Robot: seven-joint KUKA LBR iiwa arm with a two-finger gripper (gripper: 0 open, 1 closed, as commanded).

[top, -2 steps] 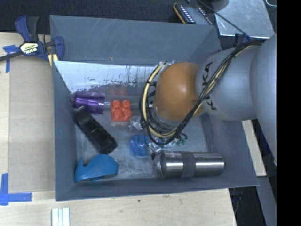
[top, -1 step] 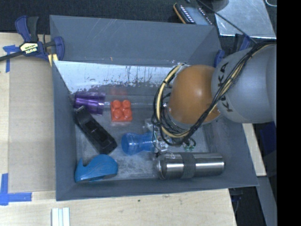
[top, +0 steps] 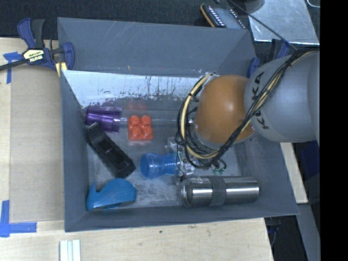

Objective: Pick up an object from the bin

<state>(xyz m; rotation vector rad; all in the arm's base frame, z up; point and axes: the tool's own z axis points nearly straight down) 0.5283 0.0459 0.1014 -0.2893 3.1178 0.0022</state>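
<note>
My gripper (top: 183, 163) reaches down in the middle of the bin, mostly hidden under the arm's orange dome. Its lower end sits right against the right end of a small blue bottle-like piece (top: 155, 166) lying on its side. Whether it grips that piece I cannot tell. Just below the gripper lies a silver metal cylinder (top: 220, 192) with a dark band, along the bin's near wall.
A black oblong block (top: 110, 151) lies slanted at the left. A purple cylinder (top: 103, 118) and an orange-red studded block (top: 140, 128) rest near the far wall. A blue rounded object (top: 111, 194) occupies the near left corner.
</note>
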